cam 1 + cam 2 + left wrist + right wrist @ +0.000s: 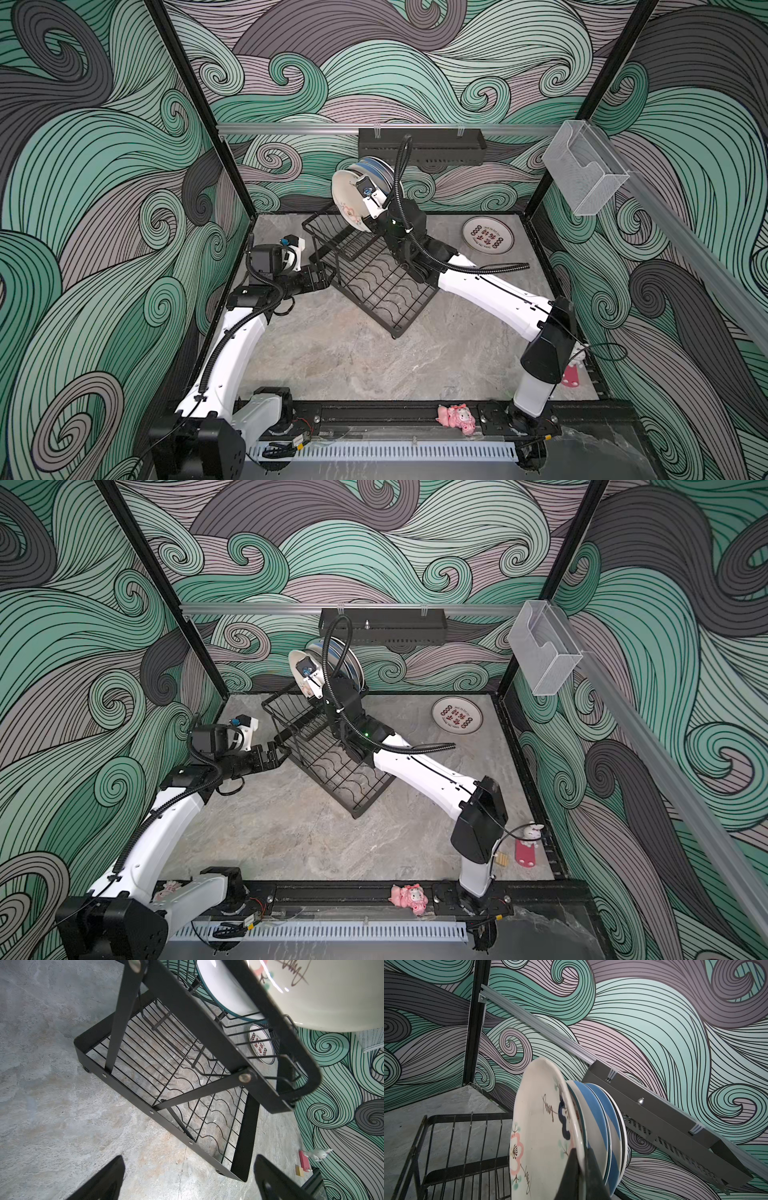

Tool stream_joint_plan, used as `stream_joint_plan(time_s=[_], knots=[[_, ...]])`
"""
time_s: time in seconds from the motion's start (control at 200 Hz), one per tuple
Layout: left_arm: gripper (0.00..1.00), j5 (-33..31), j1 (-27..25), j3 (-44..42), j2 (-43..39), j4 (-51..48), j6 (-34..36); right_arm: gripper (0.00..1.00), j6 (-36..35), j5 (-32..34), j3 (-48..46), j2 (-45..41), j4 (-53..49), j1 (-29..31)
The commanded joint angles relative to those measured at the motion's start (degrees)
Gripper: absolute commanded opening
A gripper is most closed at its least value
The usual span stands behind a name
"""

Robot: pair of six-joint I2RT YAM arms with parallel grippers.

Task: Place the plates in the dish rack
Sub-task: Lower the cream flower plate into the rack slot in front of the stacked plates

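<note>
The cream plate (542, 1126) is pinched at its rim by the right gripper (581, 1153), whose jaws are pressed onto it. It is held upright at the raised basket (332, 239) of the rack (374, 286), just beside the standing plates (600, 1118) already slotted there. Whether its edge is seated in a slot cannot be told. The row includes blue-striped pieces; its count is not readable. The left gripper (189, 1159) is spread and empty, near the rack's side. The red-lettered plate (488, 235) lies flat on the table (332, 353), well apart from the rack. Judgement: loading is nearly complete. What remains is to release the cream plate and transfer the red-lettered plate.
</note>
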Motion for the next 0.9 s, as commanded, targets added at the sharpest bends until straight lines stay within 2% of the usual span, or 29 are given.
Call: stream_joint_plan(time_s=[0.0, 0.175, 0.756, 0.896], knots=[[0.98, 0.86, 0.34, 0.32, 0.45, -0.12, 0.63, 0.0, 2.03, -0.65, 2.48, 0.26, 6.07, -0.33], [0.98, 0.91, 0.38, 0.33, 0.53, -0.08, 0.58, 0.0, 2.41, -2.58, 3.01, 1.32, 5.0, -0.35], [0.99, 1.01, 0.52, 0.41, 0.31, -0.25, 0.62, 0.0, 3.03, -2.37, 7.48, 6.04, 1.1, -0.33], [0.99, 1.11, 0.64, 0.42, 0.21, -0.24, 0.61, 0.07, 3.18, -2.37, 9.13, 7.09, -0.09, -0.27]])
